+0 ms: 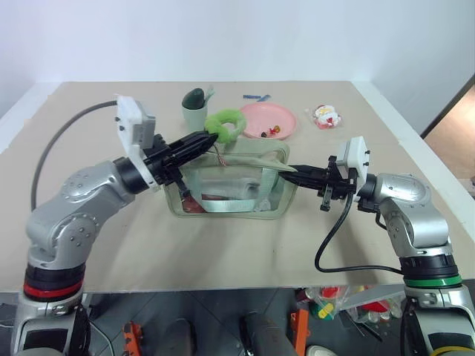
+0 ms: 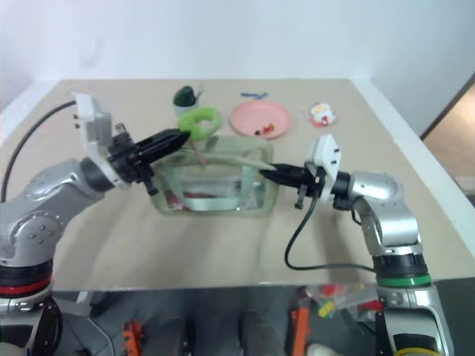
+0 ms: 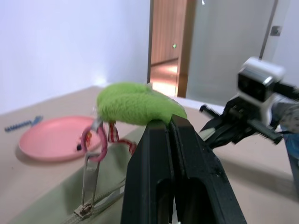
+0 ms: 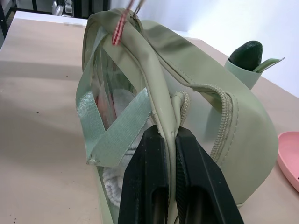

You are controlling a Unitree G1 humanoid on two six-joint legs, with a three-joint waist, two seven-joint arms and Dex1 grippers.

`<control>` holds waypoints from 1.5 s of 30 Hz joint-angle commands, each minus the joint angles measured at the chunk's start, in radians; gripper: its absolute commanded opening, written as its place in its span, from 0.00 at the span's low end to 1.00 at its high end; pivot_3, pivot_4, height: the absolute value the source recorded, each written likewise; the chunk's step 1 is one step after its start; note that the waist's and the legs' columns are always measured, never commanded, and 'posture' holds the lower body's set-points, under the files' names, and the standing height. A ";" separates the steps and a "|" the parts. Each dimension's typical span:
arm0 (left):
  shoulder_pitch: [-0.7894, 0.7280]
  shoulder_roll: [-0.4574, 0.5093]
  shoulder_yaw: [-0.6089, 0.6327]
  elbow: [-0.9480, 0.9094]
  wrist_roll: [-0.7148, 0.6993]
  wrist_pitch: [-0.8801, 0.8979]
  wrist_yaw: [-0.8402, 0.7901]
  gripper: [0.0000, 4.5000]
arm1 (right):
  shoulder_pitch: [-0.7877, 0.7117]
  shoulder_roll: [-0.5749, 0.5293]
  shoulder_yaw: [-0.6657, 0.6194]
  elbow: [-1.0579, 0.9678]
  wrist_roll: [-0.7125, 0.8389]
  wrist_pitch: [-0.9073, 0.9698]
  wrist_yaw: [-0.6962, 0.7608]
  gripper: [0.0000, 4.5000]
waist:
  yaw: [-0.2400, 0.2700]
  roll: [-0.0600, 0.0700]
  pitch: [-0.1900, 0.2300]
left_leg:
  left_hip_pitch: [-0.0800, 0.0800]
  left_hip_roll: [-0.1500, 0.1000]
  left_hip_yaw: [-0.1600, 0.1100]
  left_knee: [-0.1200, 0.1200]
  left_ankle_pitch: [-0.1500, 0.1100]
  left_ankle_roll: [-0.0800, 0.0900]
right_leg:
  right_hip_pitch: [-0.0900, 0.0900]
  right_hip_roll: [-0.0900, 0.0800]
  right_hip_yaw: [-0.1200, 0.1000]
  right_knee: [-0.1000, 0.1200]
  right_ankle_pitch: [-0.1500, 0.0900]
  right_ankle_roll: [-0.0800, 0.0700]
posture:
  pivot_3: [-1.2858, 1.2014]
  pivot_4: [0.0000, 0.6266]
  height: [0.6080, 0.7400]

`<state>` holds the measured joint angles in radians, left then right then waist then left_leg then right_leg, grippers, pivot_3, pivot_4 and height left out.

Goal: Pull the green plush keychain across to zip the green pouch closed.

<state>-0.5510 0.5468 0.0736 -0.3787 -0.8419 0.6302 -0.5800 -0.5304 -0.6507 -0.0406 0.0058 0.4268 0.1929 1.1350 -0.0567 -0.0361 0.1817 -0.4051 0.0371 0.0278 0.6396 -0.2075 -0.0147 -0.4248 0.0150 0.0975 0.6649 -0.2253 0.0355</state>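
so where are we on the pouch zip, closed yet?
Not closed. Done: the left gripper is shut on the green plush keychain, and the right gripper is shut on the end of the green pouch, bracing it. In hand: the pull itself, with the zipper slider at the left gripper's end. Left: drawing it across to the right gripper's end.

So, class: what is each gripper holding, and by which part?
Left gripper: the keychain, pinched at its fuzzy ring. Right gripper: the pouch, pinched at its end edge.
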 commanded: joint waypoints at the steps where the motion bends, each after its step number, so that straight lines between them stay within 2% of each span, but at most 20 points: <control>1: -0.041 -0.015 -0.007 0.034 0.059 -0.029 -0.003 0.00 | -0.012 -0.007 -0.007 -0.017 -0.001 -0.011 0.001 0.00 | 0.000 0.000 0.000 | 0.000 0.000 0.000 0.000 0.000 0.000 | 0.000 0.000 0.000 0.000 0.000 0.000 | 0.52 0.24 1.00; 5: -0.036 0.013 -0.051 0.039 0.097 -0.017 -0.083 0.00 | -0.007 -0.009 -0.010 -0.019 -0.002 -0.013 -0.001 0.00 | 0.000 0.000 0.000 | 0.000 0.000 0.000 0.000 0.000 0.000 | 0.000 0.000 0.000 0.000 0.000 0.000 | 0.52 0.24 1.00; 8: -0.034 0.031 -0.052 0.031 0.060 0.030 -0.138 0.00 | -0.003 -0.011 -0.013 -0.019 -0.001 -0.016 0.000 0.00 | 0.000 0.000 0.000 | 0.000 0.000 0.000 0.000 0.000 0.000 | 0.000 0.000 0.000 0.000 0.000 0.000 | 0.52 0.24 1.00; 9: -0.035 0.035 -0.052 0.030 0.056 0.037 -0.151 0.14 | -0.003 -0.011 -0.014 -0.019 -0.001 -0.017 0.000 0.00 | 0.000 0.000 0.000 | 0.000 0.000 0.000 0.000 0.000 0.000 | 0.000 0.000 0.000 0.000 0.000 0.000 | 0.52 0.24 1.00; 11: -0.036 0.044 -0.053 0.026 0.062 0.040 -0.171 0.26 | 0.000 -0.012 -0.015 -0.019 0.000 -0.019 0.001 0.00 | 0.000 0.000 0.000 | 0.000 0.000 0.000 0.000 0.000 0.000 | 0.000 0.000 0.000 0.000 0.000 0.000 | 0.52 0.24 1.00; 17: -0.051 0.075 -0.021 0.028 0.078 0.054 -0.183 0.72 | 0.003 -0.013 -0.014 -0.018 0.003 -0.022 0.004 0.00 | 0.000 0.000 0.000 | 0.000 0.000 0.000 0.000 0.000 0.000 | 0.000 0.000 0.000 0.000 0.000 0.000 | 0.52 0.24 1.00; 20: -0.017 0.146 0.005 -0.024 0.055 0.080 -0.218 0.96 | 0.005 -0.015 -0.014 -0.021 0.003 -0.021 0.006 0.00 | -0.001 0.000 0.000 | 0.000 0.000 0.000 0.000 0.000 0.000 | 0.000 0.000 0.000 0.000 0.000 0.000 | 0.52 0.24 1.00; 21: 0.018 0.187 0.037 -0.065 0.022 0.104 -0.235 0.99 | 0.005 -0.016 -0.014 -0.021 0.004 -0.020 0.006 0.00 | -0.004 0.000 0.000 | 0.000 0.000 0.000 0.000 0.000 0.000 | 0.000 0.000 0.000 0.000 0.000 0.000 | 0.52 0.24 1.00; 24: 0.100 0.261 0.123 -0.150 -0.040 0.141 -0.239 0.99 | 0.008 -0.021 -0.016 -0.019 0.004 -0.023 0.010 0.00 | -0.009 0.000 0.000 | 0.000 0.000 0.000 -0.002 0.000 0.000 | -0.001 -0.001 0.000 0.000 -0.002 0.000 | 0.52 0.24 1.00; 28: 0.171 0.275 0.196 -0.213 -0.095 0.167 -0.184 0.99 | 0.006 -0.025 -0.014 -0.015 0.004 -0.024 0.015 0.00 | -0.009 0.000 0.000 | -0.001 0.000 -0.001 -0.002 0.000 0.000 | -0.001 -0.002 -0.002 0.000 -0.003 0.000 | 0.52 0.24 1.00; 32: 0.229 0.259 0.236 -0.245 -0.103 0.169 -0.104 0.99 | -0.009 -0.022 -0.008 -0.005 0.003 -0.022 0.019 0.00 | -0.010 0.000 0.000 | -0.001 -0.001 0.000 0.000 0.000 0.000 | 0.000 -0.003 -0.002 0.000 -0.002 0.000 | 0.52 0.24 1.00; 36: 0.299 0.191 0.300 -0.215 -0.068 0.110 -0.010 0.99 | -0.031 -0.013 0.001 -0.001 0.001 -0.011 0.015 0.00 | -0.010 0.000 0.000 | 0.000 -0.001 0.000 0.000 0.000 0.000 | 0.000 -0.003 -0.001 0.000 -0.002 0.000 | 0.52 0.24 1.00; 40: 0.369 0.149 0.293 -0.187 0.009 0.028 -0.016 0.99 | -0.036 -0.011 0.005 -0.005 0.002 -0.002 0.013 0.00 | -0.011 0.000 0.000 | 0.000 -0.001 0.000 -0.001 0.000 0.000 | 0.000 -0.002 -0.002 0.000 -0.002 0.000 | 0.52 0.24 1.00; 44: 0.356 0.129 0.241 -0.146 0.074 -0.026 -0.032 0.99 | -0.035 -0.012 0.005 -0.013 0.002 0.006 0.010 0.00 | -0.010 0.000 0.000 | -0.001 -0.001 0.000 -0.001 0.000 0.000 | -0.001 -0.003 -0.002 0.000 -0.002 0.000 | 0.52 0.24 1.00; 45: 0.346 0.125 0.225 -0.135 0.087 -0.038 -0.039 0.94 | -0.034 -0.012 0.005 -0.016 0.002 0.008 0.009 0.00 | -0.011 0.000 0.000 | -0.001 -0.001 0.000 -0.001 0.000 0.000 | 0.000 -0.003 -0.001 0.000 -0.002 0.000 | 0.52 0.24 1.00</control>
<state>-0.1787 0.6773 0.3158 -0.5174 -0.7807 0.6353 -0.6021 -0.5490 -0.6597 -0.0319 0.0166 0.4258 0.1993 1.1473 -0.0672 -0.0363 0.1819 -0.4057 0.0359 0.0277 0.6388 -0.2076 -0.0147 -0.4253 0.0123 0.0962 0.6651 -0.2277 0.0352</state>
